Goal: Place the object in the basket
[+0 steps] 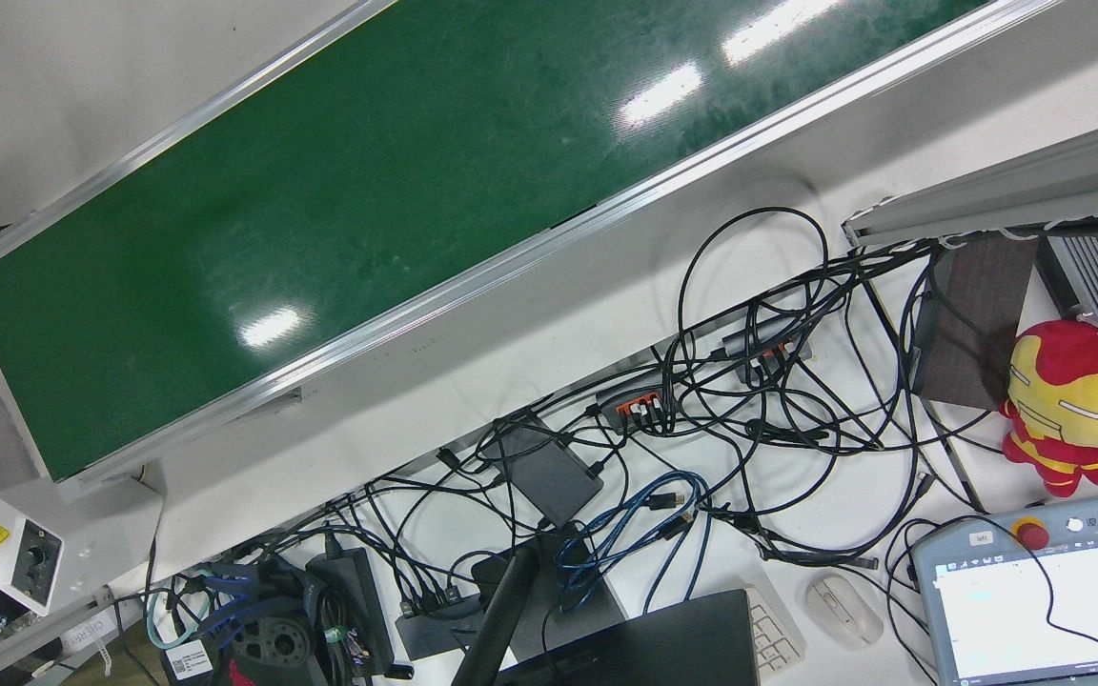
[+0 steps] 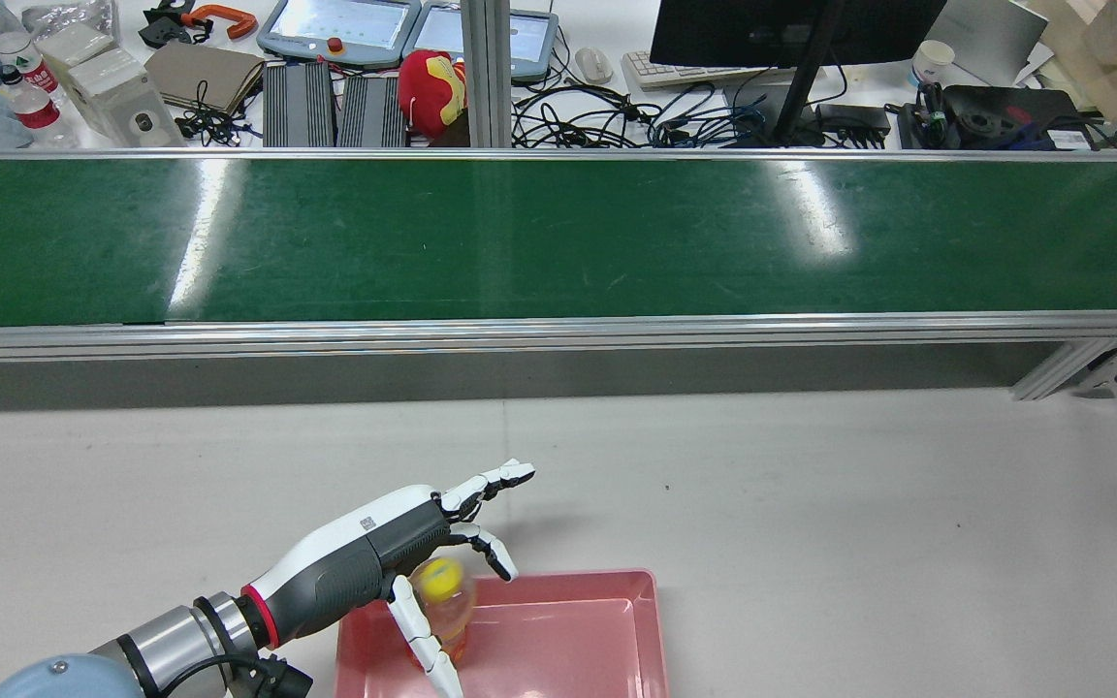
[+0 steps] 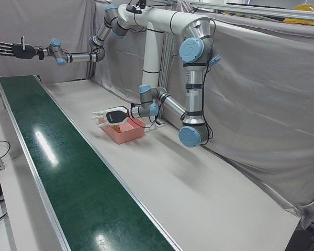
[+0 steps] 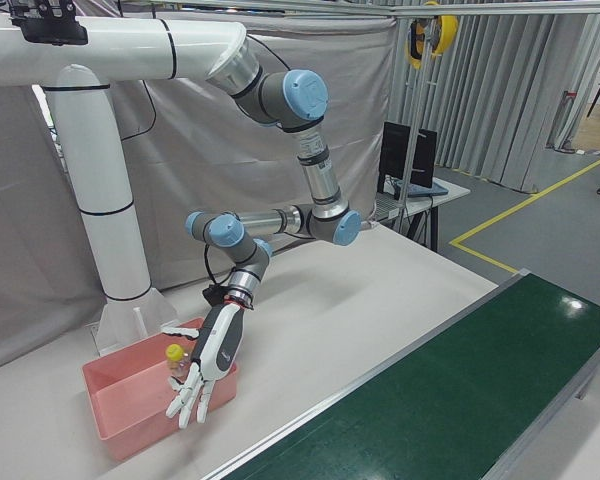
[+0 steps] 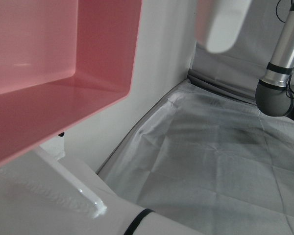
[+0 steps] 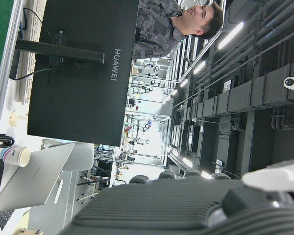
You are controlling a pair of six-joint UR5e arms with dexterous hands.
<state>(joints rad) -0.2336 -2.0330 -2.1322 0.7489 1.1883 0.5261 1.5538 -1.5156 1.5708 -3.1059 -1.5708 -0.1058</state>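
A small bottle with a yellow cap [image 2: 442,603] is inside the pink basket [image 2: 597,640], near its left end; it looks blurred in the rear view. My left hand [image 2: 394,557] is down at that end of the basket with its fingers spread, open, and the bottle stands between its thumb and fingers. The right-front view shows the hand [image 4: 206,368], the bottle [image 4: 175,358] and the basket [image 4: 120,405]. The left-front view shows them too, hand [image 3: 109,115] at basket [image 3: 128,132]. My right hand [image 3: 10,49] is raised high and far off, fingers spread, empty.
The green conveyor belt [image 2: 558,237] runs across the table beyond the basket. Behind it are a monitor [image 2: 791,29], cables, teach pendants and a red plush toy [image 2: 430,87]. The white table [image 2: 811,504] lies between belt and basket.
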